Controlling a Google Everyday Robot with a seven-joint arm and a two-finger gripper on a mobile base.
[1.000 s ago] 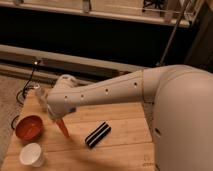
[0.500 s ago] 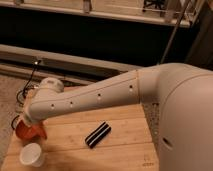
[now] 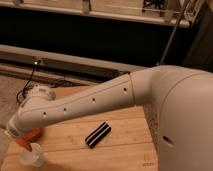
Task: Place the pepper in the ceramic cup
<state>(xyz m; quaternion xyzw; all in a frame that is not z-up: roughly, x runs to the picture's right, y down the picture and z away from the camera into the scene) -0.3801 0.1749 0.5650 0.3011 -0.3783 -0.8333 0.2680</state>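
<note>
Camera view is filled mostly by the robot's pale arm (image 3: 90, 102), which reaches from the right down to the lower left over the wooden bench (image 3: 125, 150). The gripper (image 3: 19, 137) sits at that low left end, just above the ceramic cup (image 3: 31, 157). It is shut and holds the pepper. A black striped block (image 3: 98, 135) lies mid-bench, well apart from the work. A sliver of the red bowl (image 3: 34, 133) shows behind the wrist, just beside the cup. The pepper (image 3: 34, 147) shows only as a small orange tip at the cup's rim. By my judgement the step in hand is the drop. It would go best with the tip centred over the mouth and lowered straight, keeping off the bowl, before letting go. The cup's left side is clear of the frame edge.
</note>
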